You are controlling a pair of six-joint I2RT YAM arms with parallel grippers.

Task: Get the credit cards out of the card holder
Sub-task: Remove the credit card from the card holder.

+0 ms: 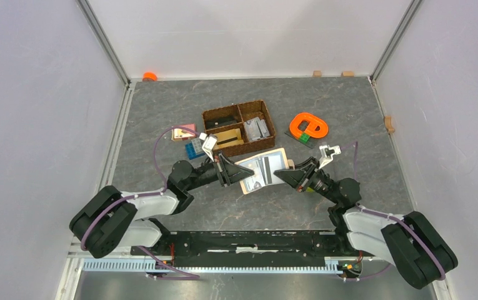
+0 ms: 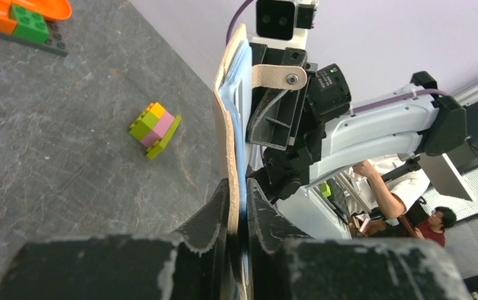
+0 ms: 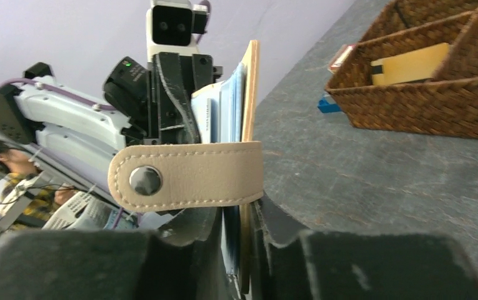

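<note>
The beige card holder (image 1: 262, 169) hangs spread open above the table between my two grippers, its pale inside facing up with cards (image 1: 265, 166) tucked in its slots. My left gripper (image 1: 235, 170) is shut on its left edge; in the left wrist view the card holder (image 2: 227, 125) runs edge-on straight out of the left gripper (image 2: 241, 200). My right gripper (image 1: 281, 174) is slightly open around the opposite edge. In the right wrist view the snap tab (image 3: 192, 175) folds across just above the right gripper (image 3: 239, 219), and blue and white cards (image 3: 224, 106) show against the beige cover.
A brown woven divided basket (image 1: 239, 128) with items sits just behind the holder. An orange part on a dark plate (image 1: 308, 127) lies to the back right. Blue blocks (image 1: 194, 149) and a pink-tan item (image 1: 183, 132) lie at the left. A small coloured block cluster (image 2: 155, 128) rests on the table.
</note>
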